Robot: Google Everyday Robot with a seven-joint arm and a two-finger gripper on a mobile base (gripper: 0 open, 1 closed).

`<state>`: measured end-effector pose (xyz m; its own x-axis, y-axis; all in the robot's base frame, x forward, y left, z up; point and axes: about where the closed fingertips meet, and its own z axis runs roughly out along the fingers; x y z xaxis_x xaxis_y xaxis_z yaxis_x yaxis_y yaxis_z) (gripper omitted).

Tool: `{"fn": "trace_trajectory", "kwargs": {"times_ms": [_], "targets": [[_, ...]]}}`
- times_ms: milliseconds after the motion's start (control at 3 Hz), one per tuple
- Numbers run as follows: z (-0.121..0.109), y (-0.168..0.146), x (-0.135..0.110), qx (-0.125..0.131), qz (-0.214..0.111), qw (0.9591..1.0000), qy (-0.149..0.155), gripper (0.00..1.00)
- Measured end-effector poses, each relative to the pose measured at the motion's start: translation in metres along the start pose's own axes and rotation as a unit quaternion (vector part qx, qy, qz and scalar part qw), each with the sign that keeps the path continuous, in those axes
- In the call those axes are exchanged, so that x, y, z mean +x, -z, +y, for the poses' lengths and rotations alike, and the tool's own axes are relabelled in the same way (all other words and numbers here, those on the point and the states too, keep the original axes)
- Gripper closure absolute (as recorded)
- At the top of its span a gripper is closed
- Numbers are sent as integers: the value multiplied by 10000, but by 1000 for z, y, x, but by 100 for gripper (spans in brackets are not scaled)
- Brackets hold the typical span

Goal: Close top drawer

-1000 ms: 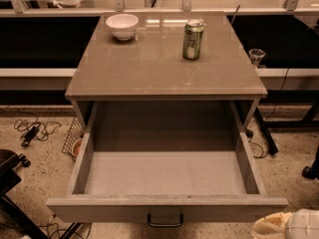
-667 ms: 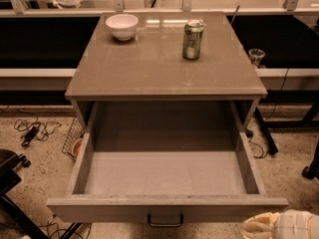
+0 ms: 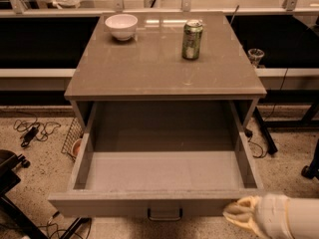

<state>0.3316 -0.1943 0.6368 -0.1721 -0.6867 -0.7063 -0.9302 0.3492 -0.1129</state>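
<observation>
The top drawer (image 3: 164, 205) of the grey-taupe cabinet is pulled far out, showing its deep grey box interior with nothing in it. Its flat front faces the bottom of the view, with the small dark U-shaped pull (image 3: 164, 215) at the centre. My gripper (image 3: 240, 214) comes in from the bottom right, its cream fingertips at the right part of the drawer front, right of the pull. The lower drawers are hidden under the open one.
On the cabinet top (image 3: 149, 68) stand a white bowl (image 3: 121, 26) at the back left and a green can (image 3: 192, 39) at the back right. Cables (image 3: 32, 131) lie on the speckled floor at the left. A black stand leg (image 3: 264, 131) is at the right.
My gripper has moved left along the bottom edge, from the far right corner to the right part of the drawer front. The drawer has moved in slightly.
</observation>
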Motion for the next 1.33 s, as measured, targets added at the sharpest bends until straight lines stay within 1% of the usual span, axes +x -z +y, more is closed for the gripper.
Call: {"fn": "trace_trajectory", "kwargs": {"times_ms": [333, 667, 1000, 1333], "targets": [[-19, -16, -15, -27, -178, 9997, 171, 100], [-46, -40, -43, -93, -338, 9985, 426, 100], [-48, -42, -46, -100, -350, 9983, 448, 100], [-87, -74, -74, -191, -473, 9968, 622, 100]]}}
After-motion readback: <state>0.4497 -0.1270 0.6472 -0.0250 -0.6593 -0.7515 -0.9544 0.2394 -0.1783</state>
